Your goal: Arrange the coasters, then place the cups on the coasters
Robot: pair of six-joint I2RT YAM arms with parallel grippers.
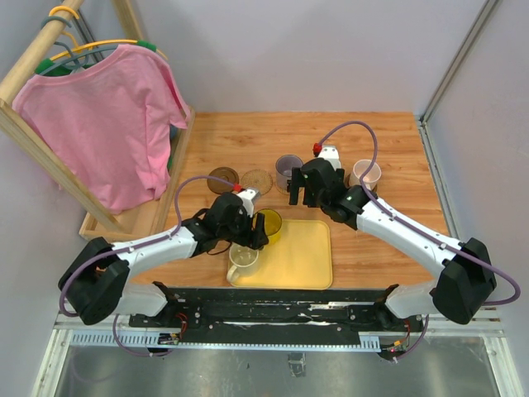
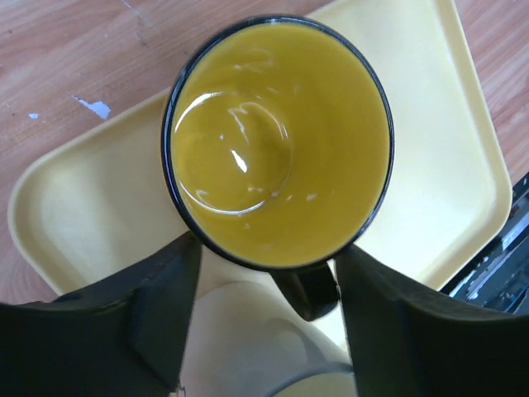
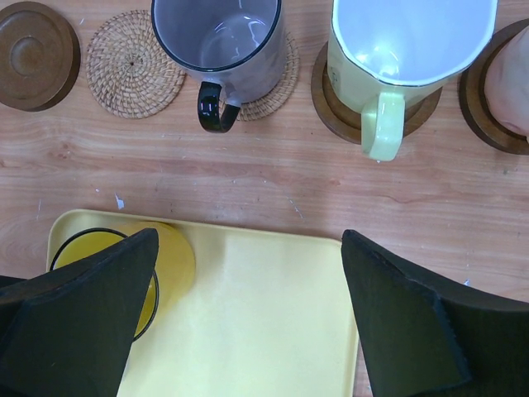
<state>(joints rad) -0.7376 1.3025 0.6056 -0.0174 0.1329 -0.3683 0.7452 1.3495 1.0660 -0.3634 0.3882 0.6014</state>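
Note:
The translucent yellow cup (image 2: 281,141) stands in the yellow tray (image 2: 446,165). My left gripper (image 2: 269,244) is open around the cup's near side. The dark handle (image 2: 310,289) lies between the fingers (image 2: 157,306) with gaps on both sides. A white cup (image 1: 243,256) sits on the tray just below. My right gripper (image 3: 248,281) hangs open over the tray, holding nothing. The purple-grey cup (image 3: 216,41) stands on a tan coaster (image 3: 277,74). The cream cup (image 3: 405,41) and the pink cup (image 3: 508,78) each stand on a dark brown coaster. A dark brown coaster (image 3: 33,54) and a tan coaster (image 3: 132,62) lie bare.
A wooden rack with a pink shirt (image 1: 107,124) on a hanger stands at the table's left side. The frame rail (image 1: 281,306) runs along the near edge, just beyond the tray. Grey walls close in the back and right.

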